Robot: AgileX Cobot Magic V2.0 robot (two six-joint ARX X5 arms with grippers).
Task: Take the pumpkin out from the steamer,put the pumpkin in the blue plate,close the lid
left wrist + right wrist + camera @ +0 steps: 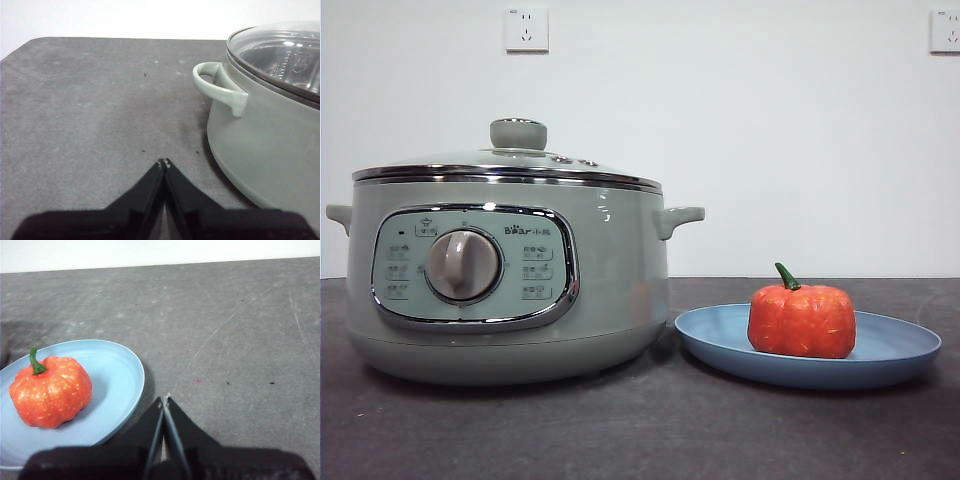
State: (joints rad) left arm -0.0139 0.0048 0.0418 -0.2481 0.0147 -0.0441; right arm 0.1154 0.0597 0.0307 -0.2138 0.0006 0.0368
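The orange-red pumpkin (802,318) with its green stem sits upright in the blue plate (900,350), to the right of the steamer (610,290). The glass lid (518,135) rests closed on the steamer's chrome rim. In the left wrist view my left gripper (164,162) is shut and empty above the table, apart from the steamer (270,145) and its lid (280,50). In the right wrist view my right gripper (164,399) is shut and empty beside the plate (120,375) with the pumpkin (50,392). Neither gripper shows in the front view.
The dark grey table (640,430) carries the steamer and plate. A white wall with two sockets (526,30) stands behind. The steamer's side handle (220,87) juts toward my left gripper. The table's far edge shows in both wrist views.
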